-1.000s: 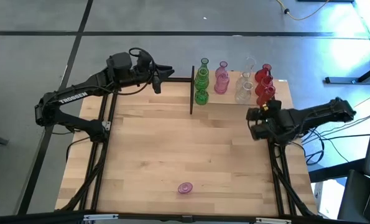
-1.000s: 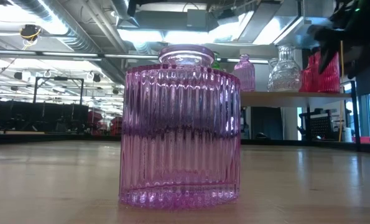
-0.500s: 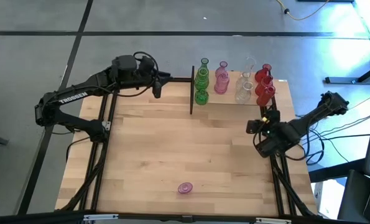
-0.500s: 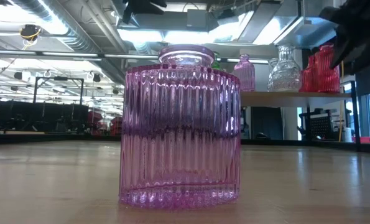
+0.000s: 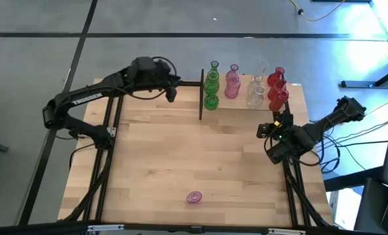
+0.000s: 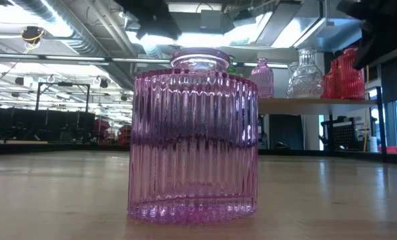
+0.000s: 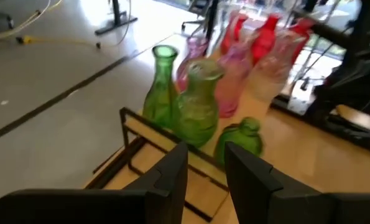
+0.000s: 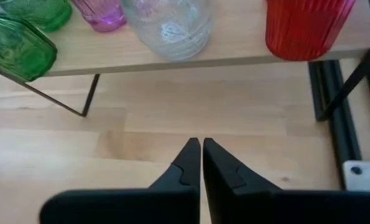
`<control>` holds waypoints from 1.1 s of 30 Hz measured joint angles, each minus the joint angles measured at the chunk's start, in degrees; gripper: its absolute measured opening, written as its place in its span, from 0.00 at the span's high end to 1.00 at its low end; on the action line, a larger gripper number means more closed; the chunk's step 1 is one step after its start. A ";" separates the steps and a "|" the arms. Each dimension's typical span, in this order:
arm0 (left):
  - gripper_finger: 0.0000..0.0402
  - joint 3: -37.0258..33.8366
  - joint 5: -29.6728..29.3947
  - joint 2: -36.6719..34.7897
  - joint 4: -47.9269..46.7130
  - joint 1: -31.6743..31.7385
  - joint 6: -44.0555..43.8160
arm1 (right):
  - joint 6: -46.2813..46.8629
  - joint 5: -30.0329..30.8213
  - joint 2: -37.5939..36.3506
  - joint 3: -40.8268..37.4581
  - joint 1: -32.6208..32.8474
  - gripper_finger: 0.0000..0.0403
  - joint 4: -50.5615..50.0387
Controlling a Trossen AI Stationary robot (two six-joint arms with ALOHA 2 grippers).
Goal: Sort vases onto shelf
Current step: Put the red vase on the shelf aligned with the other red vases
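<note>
we see the right gripper clenched on nothing, just in front of the shelf; left gripper part open, empty, beside the green vases; one pink vase sits alone on the table.

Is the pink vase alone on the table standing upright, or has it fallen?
Upright. In the low view the pink vase stands on its flat base with its neck at the top, on the table.

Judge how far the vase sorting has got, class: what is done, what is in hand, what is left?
Done: green vases, pink, clear and red stand grouped by colour on the shelf. In hand: nothing; the right claw is shut and empty on the table side of the shelf, and the left claw hangs empty beside the shelf's end. Left: one pink vase alone near the table's front edge.
</note>
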 joint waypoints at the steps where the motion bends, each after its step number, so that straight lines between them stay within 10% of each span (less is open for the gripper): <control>1: 0.75 0.00 0.00 0.96 0.24 0.36 -0.02 | 0.39 -0.03 -0.45 -0.02 0.01 0.99 0.07; 14: 0.75 -0.07 7.75 11.14 7.53 1.01 -3.04 | -8.77 -3.81 -1.19 -1.02 -13.43 1.00 -0.06; 24: 0.75 -0.09 -6.62 8.06 6.10 3.44 -1.90 | -14.93 -1.16 -1.63 -1.00 -23.79 1.00 0.16; 33: 0.75 -0.09 -5.81 7.62 4.72 6.19 0.37 | -21.91 1.42 -1.68 1.54 -30.73 1.00 0.04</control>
